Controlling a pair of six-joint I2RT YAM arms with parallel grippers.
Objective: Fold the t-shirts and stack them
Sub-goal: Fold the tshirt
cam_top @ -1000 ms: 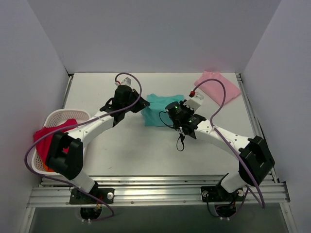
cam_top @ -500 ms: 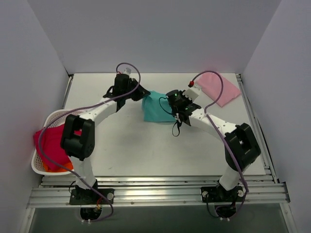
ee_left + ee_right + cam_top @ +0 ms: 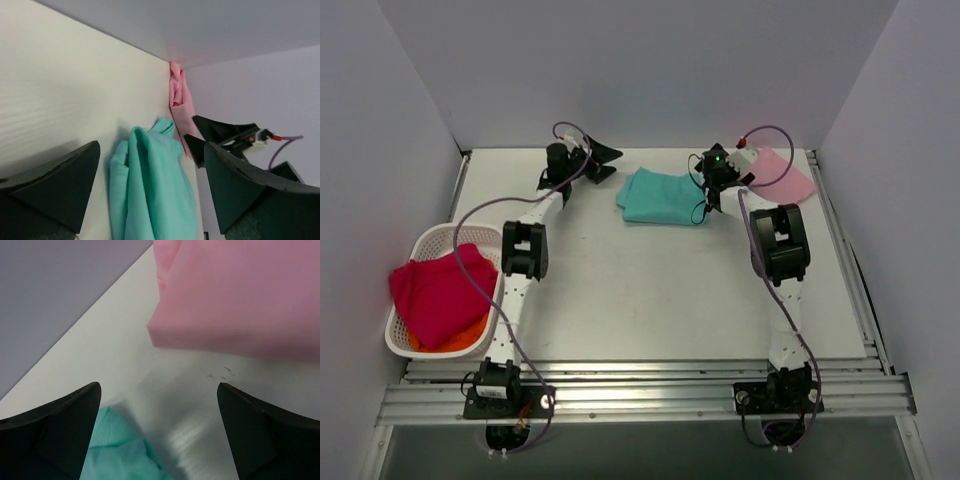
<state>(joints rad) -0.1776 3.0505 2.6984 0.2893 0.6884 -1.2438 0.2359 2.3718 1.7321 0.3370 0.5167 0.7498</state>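
While both arms (image 3: 523, 250) (image 3: 777, 237) stretch far fwd, jaws spread, teal t-shirt (image 3: 663, 196) btwn.

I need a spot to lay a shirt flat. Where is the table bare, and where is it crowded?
Widest bare patch: mid-table, between the left arm and right arm, from the teal shirt down to the near rail. Crowded: the far strip, where the pink shirt lies too; the basket takes the left edge.

The right wrist view's edges crop pink t-shirt (image 3: 235, 300) and teal t-shirt (image 3: 122, 455).
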